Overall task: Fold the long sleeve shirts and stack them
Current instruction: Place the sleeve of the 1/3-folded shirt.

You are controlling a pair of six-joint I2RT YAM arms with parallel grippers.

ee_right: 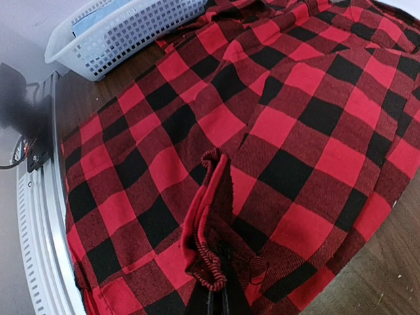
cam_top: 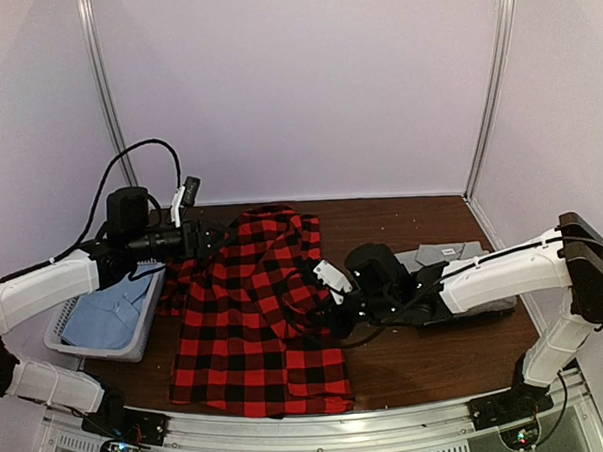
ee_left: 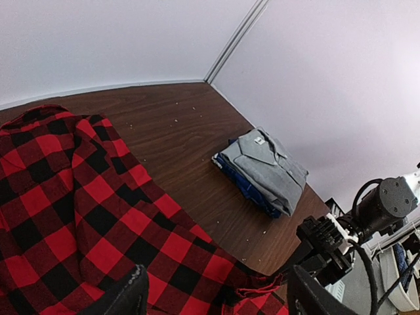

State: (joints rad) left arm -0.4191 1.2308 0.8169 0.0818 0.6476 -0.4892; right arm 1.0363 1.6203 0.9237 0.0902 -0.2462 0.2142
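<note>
The red-and-black check flannel shirt (cam_top: pixel 251 323) lies spread over the middle-left of the table, with no white letters showing. My right gripper (cam_top: pixel 330 303) is at its right edge, shut on a bunched fold of the flannel (ee_right: pixel 213 216), which stands up from the pinch in the right wrist view (ee_right: pixel 215 298). My left gripper (cam_top: pixel 197 239) is over the flannel's far left corner, its jaws wide apart and empty above the cloth (ee_left: pixel 216 289). The grey collared shirt (cam_top: pixel 448 255) lies folded at the right, behind my right arm, on a blue folded item (ee_left: pixel 246 184).
A white mesh basket (cam_top: pixel 151 333) with a light blue garment (cam_top: pixel 105 315) stands at the left edge, touching the flannel's left side. Bare brown tabletop (cam_top: pixel 437 350) shows at the near right. White walls enclose the back and sides.
</note>
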